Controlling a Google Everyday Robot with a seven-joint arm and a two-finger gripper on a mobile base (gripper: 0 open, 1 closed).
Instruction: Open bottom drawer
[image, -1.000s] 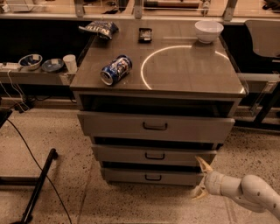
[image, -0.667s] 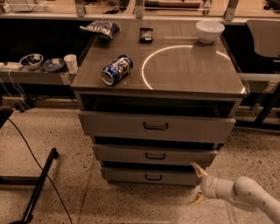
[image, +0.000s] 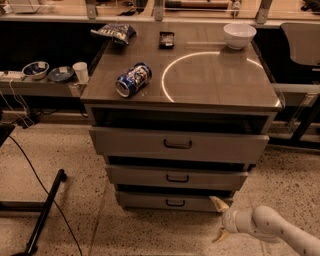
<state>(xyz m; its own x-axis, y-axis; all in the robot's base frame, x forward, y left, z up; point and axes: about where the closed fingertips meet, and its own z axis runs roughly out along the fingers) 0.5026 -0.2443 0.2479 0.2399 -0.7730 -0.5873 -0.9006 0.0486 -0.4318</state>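
Camera view: the bottom drawer (image: 155, 201) is found as the lowest of three grey fronts in the desk (image: 215, 75), just above the floor. Its small dark bar handle (image: 175, 203) is set at the centre of the front, with its long axis horizontal along the front.

The pincer (image: 220, 219) is located at the lower right, on the single arm that enters from the right edge of the frame. Its two pale fingers are spread wide, one pointed up-left and one down-left, and nothing is held between them. The upper fingertip (image: 217, 202) is seen over the right end of the bottom drawer front; whether contact is made cannot be determined.

From the pincer, the handle lies to the left and slightly higher, well apart from the fingertips. The middle drawer (image: 150, 175) and top drawer (image: 135, 142) are not the targets.

It is judged that a leftward approach is required before the bar can be gripped and drawn outward.
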